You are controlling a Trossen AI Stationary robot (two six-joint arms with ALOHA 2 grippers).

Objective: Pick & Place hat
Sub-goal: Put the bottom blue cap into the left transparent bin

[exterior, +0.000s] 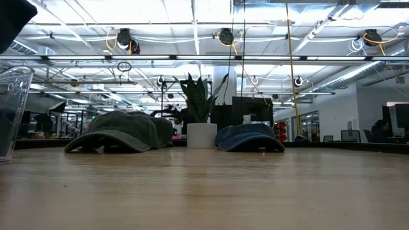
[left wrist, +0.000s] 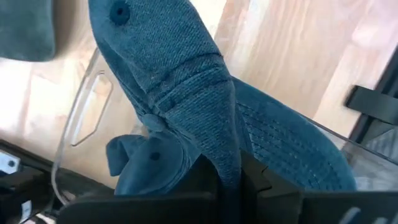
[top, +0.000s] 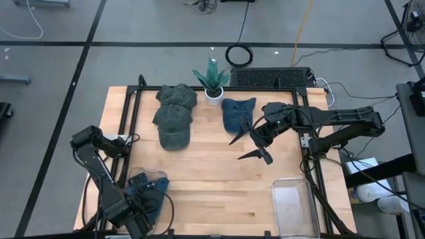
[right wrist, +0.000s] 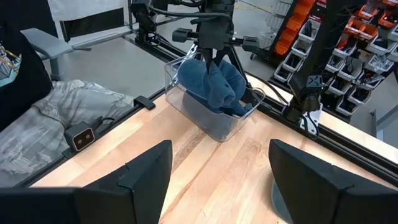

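Left gripper (right wrist: 210, 55) at near-left table corner, clamped on blue hat (left wrist: 186, 106); hat draped down into clear bin (right wrist: 214, 121), crown bunched inside, fabric pinched between fingers (left wrist: 205, 180). Right gripper (top: 255, 143) over table's right half, jaws spread wide, nothing between them. Second blue hat (top: 237, 113) flat on wood just beside right gripper, near potted plant (top: 212, 81). Two green hats (top: 174, 116) overlapping left of plant. Second clear bin (top: 292, 206) at near-right table edge (top: 219, 192).
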